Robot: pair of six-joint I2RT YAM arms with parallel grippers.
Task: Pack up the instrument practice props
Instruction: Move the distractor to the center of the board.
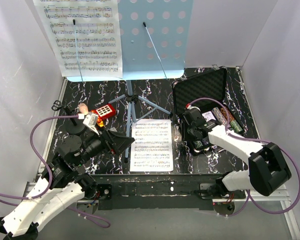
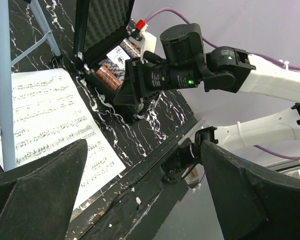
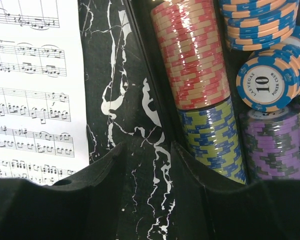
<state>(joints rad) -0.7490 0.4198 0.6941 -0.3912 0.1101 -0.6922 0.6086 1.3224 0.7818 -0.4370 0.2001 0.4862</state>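
The light-blue perforated music stand (image 1: 150,35) stands at the back on its tripod legs (image 1: 131,106). One sheet-music page (image 1: 82,40) rests on its desk. Another page (image 1: 151,145) lies flat on the table in front of the legs. The small pale-headed microphone (image 1: 83,107) stands at the left. My left gripper (image 1: 124,142) hangs wide open and holds nothing, just left of the flat page (image 2: 40,115). My right gripper (image 3: 147,147) is partly open over bare table, between the flat page (image 3: 30,85) and the case's left wall. Nothing sits between its fingers.
An open black foam-lined case (image 1: 200,90) at the right holds several rolls of poker chips (image 3: 195,55). A red keypad gadget (image 1: 105,111) lies beside the microphone. White walls close in the left, back and right. The table's near edge (image 2: 140,180) runs in front of my left gripper.
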